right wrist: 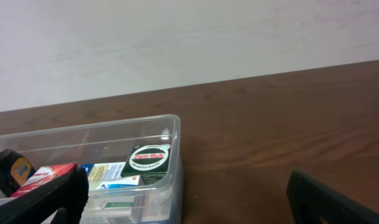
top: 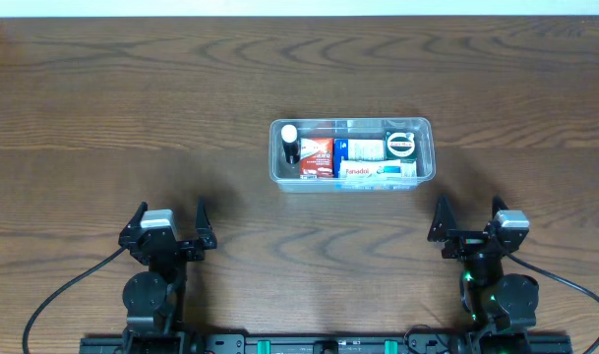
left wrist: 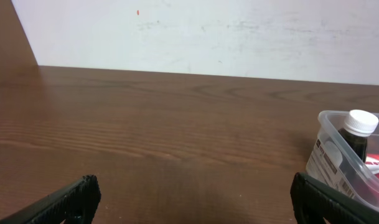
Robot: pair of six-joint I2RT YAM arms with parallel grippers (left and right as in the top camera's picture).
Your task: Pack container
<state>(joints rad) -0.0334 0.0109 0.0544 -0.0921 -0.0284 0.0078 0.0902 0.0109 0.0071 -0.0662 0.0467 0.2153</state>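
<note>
The clear plastic container [top: 425, 126] stands in the middle of the table. It holds a dark bottle with a white cap [top: 290, 143], a red box [top: 317, 157], white and blue boxes [top: 363, 150] and a green Zam-Buk tin [top: 401, 146]. My left gripper [top: 170, 222] is open and empty at the near left, well short of the container. My right gripper [top: 469, 221] is open and empty at the near right. The left wrist view shows the container's corner [left wrist: 329, 155] and the bottle [left wrist: 357, 132]. The right wrist view shows the container [right wrist: 172, 134] and the tin [right wrist: 147, 162].
The wooden table [top: 132, 118] stretches all round the container. A white wall [left wrist: 208, 31] stands behind the table's far edge.
</note>
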